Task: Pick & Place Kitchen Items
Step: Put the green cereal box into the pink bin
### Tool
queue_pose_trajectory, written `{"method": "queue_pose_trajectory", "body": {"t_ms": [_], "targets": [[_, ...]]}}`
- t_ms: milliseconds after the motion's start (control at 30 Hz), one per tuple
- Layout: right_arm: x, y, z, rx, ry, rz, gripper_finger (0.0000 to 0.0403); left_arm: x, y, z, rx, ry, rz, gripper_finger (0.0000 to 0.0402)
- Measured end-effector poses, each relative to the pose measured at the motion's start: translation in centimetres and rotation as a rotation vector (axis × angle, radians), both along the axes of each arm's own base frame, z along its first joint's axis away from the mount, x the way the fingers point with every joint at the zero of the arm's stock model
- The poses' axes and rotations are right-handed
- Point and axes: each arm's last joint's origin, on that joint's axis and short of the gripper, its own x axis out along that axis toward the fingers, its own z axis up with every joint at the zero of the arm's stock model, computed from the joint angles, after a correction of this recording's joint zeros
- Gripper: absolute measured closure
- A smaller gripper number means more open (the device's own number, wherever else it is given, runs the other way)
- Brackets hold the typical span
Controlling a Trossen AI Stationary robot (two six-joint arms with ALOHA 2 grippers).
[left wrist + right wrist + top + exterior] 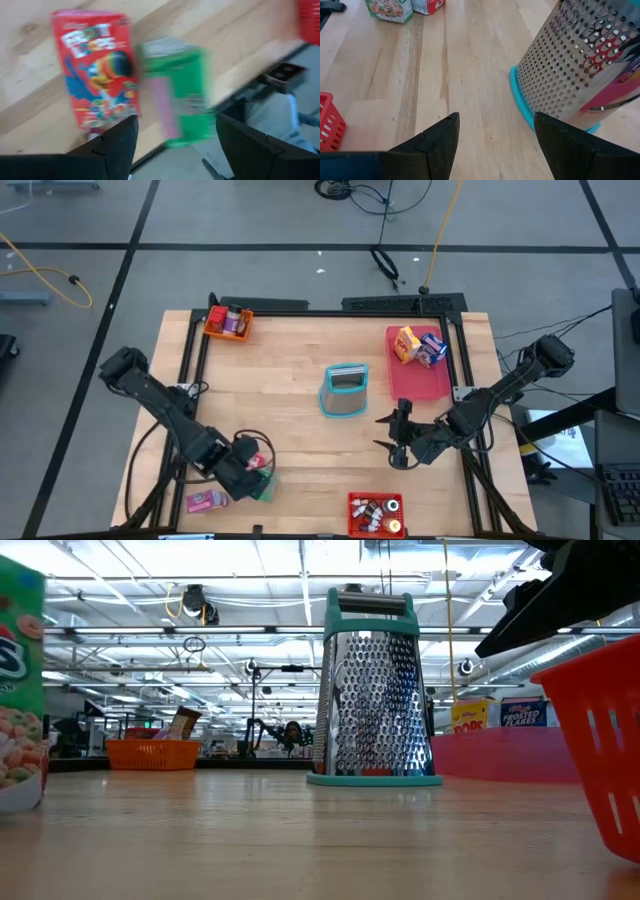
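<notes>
Two grippers are over the counter (290,355), both with jaws parted and empty; left gripper (252,465) hangs at the near left corner, over a green box (182,95) and just beside a red box (97,75); the red box lies flat and the green one stands upright near the counter's edge, close together, whether touching I cannot tell; right gripper (398,442) hovers near the grater (344,390), which stands upright mid-counter; other items sit already sorted: two boxes on the pink tray (425,385), small bottles in the red bin (352,502) at the near edge, items in the orange bin (213,325) at the far left.

Step in hand, as I judge it: left arm lining up a pick on the green box; nothing grasped yet; next move calls for lowering with jaws straddling the box across its narrow side, then clamping; care needed since the box is close to the edge and the red box could get nudged.
</notes>
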Motion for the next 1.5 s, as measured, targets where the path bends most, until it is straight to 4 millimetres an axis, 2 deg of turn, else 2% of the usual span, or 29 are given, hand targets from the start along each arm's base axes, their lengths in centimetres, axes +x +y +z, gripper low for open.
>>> {"method": "queue_pose_trajectory", "body": {"t_ms": [133, 567, 1167, 1500], "targets": [[0.0, 0.0, 0.0, 0.028, -0.005, -0.019, 0.0154, 1.0, -0.1, 0.7, 0.007, -0.022, 0.007, 0.0131], [0.0, 0.0, 0.0, 0.037, -0.007, -0.025, 0.0154, 2.0, -0.6, -1.3, 0.002, 0.077, 0.026, 0.0131], [0.0, 0.0, 0.0, 0.037, -0.007, -0.026, 0.0154, 3.4, 0.1, -0.9, -0.027, 0.02, 0.032, 0.0131], [0.0, 0.0, 0.0, 0.037, -0.007, -0.026, 0.0154, 3.9, 0.1, -2.2, -0.016, 0.093, 0.044, 0.0131]]}}
